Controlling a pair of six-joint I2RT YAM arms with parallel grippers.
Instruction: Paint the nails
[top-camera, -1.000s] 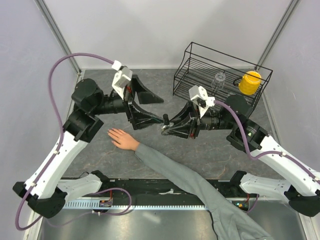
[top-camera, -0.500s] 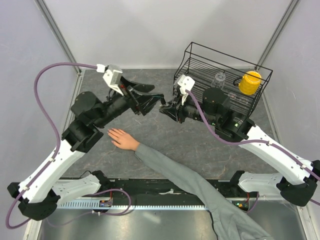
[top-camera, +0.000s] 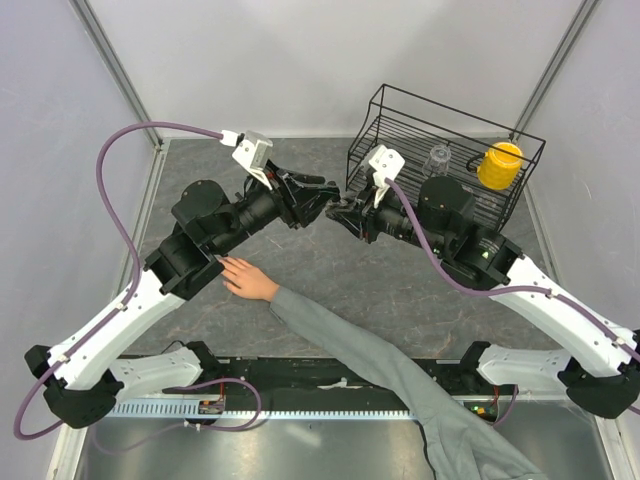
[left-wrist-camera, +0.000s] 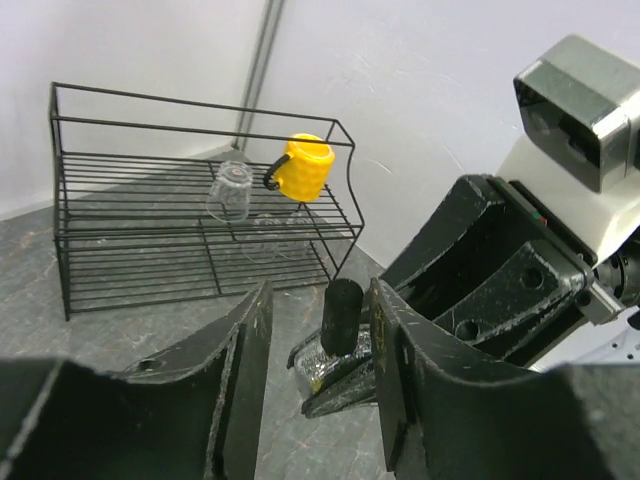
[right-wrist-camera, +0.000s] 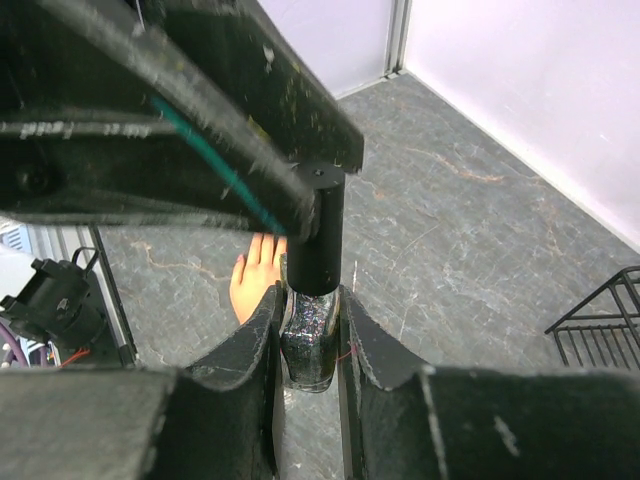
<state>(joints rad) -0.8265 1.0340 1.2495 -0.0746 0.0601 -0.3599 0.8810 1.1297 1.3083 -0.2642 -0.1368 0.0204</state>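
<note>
Top view only: bare light-skinned human hand (top-camera: 243, 277) flat, palm down, on grey marbled tabletop (top-camera: 380, 290), long grey fabric sleeve (top-camera: 400, 370) running to near edge. Nails (top-camera: 228, 266) at fingertips beside L arm's elbow, too small to make out. L gripper (top-camera: 325, 197) and R gripper (top-camera: 340, 208) meet tip to tip in mid-air beyond the hand, well apart from it.

R wrist cam only: R fingers clamped tight on small dark glittery glass bottle (right-wrist-camera: 305, 350), held upright; matte black cylindrical cap (right-wrist-camera: 317, 230) sticking up above fingertips, hand seen far below.

L wrist cam: L jaws part-open, straddling the cap, clear gap on one side; contact on the other side can't tell.

Also in L cam and top view: black wire rack (top-camera: 462, 113) at far R corner, thin straight bars, boxy. Inside: yellow ribbed plastic mug (top-camera: 499, 165) with dark handle, clear glass tumbler (top-camera: 438, 160) beside it.
</note>
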